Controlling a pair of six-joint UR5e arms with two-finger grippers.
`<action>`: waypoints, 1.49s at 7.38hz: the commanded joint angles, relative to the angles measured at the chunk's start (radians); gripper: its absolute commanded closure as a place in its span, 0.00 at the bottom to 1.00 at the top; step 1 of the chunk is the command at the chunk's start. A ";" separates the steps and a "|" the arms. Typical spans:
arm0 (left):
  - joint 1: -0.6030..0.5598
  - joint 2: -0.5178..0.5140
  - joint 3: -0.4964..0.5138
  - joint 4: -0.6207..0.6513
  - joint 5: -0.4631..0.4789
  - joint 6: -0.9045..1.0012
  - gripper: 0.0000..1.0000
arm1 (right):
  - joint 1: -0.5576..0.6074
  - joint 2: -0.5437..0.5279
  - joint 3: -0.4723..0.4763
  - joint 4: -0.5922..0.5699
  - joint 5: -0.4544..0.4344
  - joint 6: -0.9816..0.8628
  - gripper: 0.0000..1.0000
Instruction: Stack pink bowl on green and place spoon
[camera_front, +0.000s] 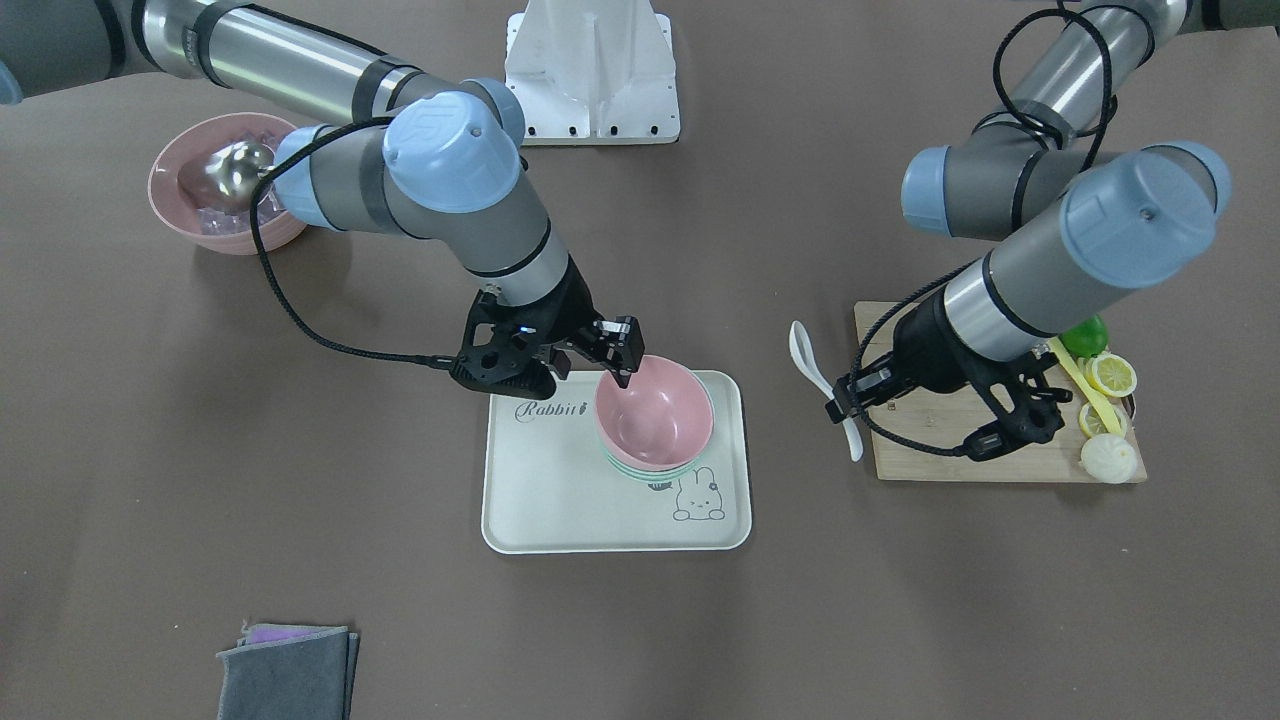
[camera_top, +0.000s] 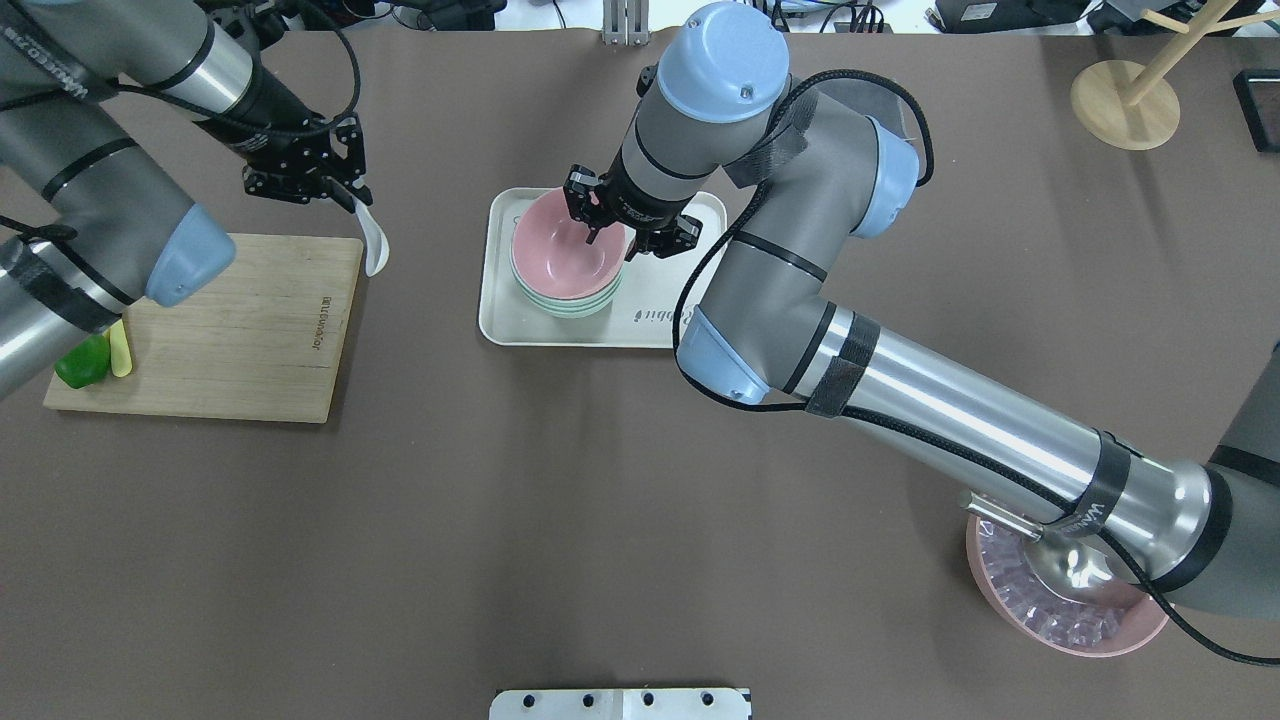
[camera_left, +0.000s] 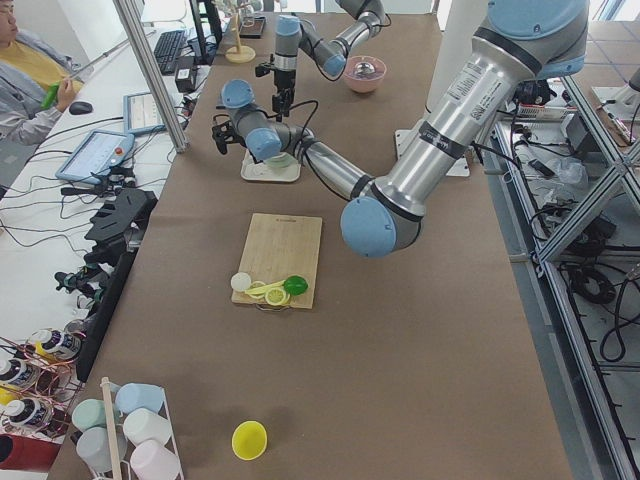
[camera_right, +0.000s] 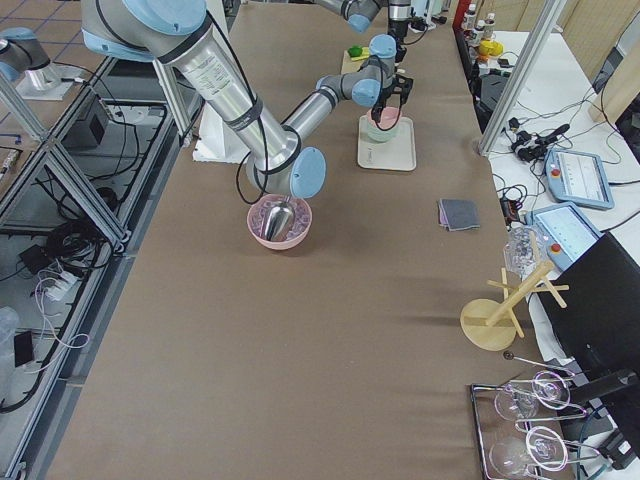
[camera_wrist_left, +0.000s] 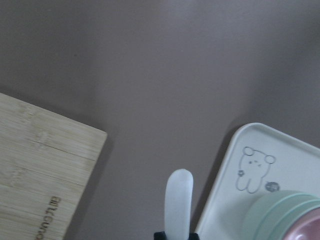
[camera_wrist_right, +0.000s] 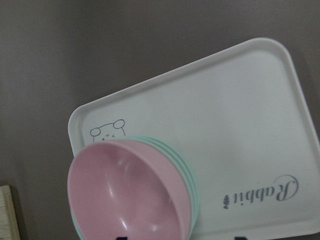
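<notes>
Right hand (camera_top: 615, 240) is above the pink bowl (camera_front: 655, 420) with its jaws spread, one finger over the inside of the bowl and the other past the rim, gripping nothing. That bowl is a smooth, pale pink and nests in the green bowls (camera_top: 570, 303). The stack stands on a white tray (camera_front: 560, 500) at the middle of the worktop, toward the tray's end on the robot's left.

Left hand (camera_top: 345, 195) is closed on a white spoon (camera_top: 373, 240). It holds the spoon by its handle over the strip of bare worktop between the tray and a wooden cutting board (camera_top: 230, 330), just beside the board's far corner. The spoon hangs well above the worktop.

Only thin rims of the green bowls show under the pink one, so their number is hard to make out. From overhead the right arm covers part of the lettering printed on the tray. On the left wrist camera the spoon's handle is cut off at the bottom edge.

The rest of the tray is bare apart from the lettering and a rabbit drawing. A lime (camera_front: 1085, 335) and lemon slices (camera_front: 1112, 375) lie on the board's end well away from the tray. A second pink bowl (camera_front: 175, 215) with a metal scoop (camera_front: 235, 170) sits near the robot on its right, partly under the right arm. Folded grey cloths (camera_front: 290, 675) lie at the far edge. Wide bare worktop lies between the tray and the robot.
</notes>
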 joint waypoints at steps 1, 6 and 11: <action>0.084 -0.135 0.079 -0.013 0.142 -0.089 1.00 | 0.112 -0.167 0.143 -0.002 0.124 -0.108 0.00; 0.151 -0.143 0.117 -0.154 0.224 -0.089 0.01 | 0.184 -0.264 0.177 -0.002 0.169 -0.199 0.00; -0.160 0.346 -0.074 -0.136 0.020 0.682 0.01 | 0.391 -0.483 0.171 -0.012 0.222 -0.649 0.00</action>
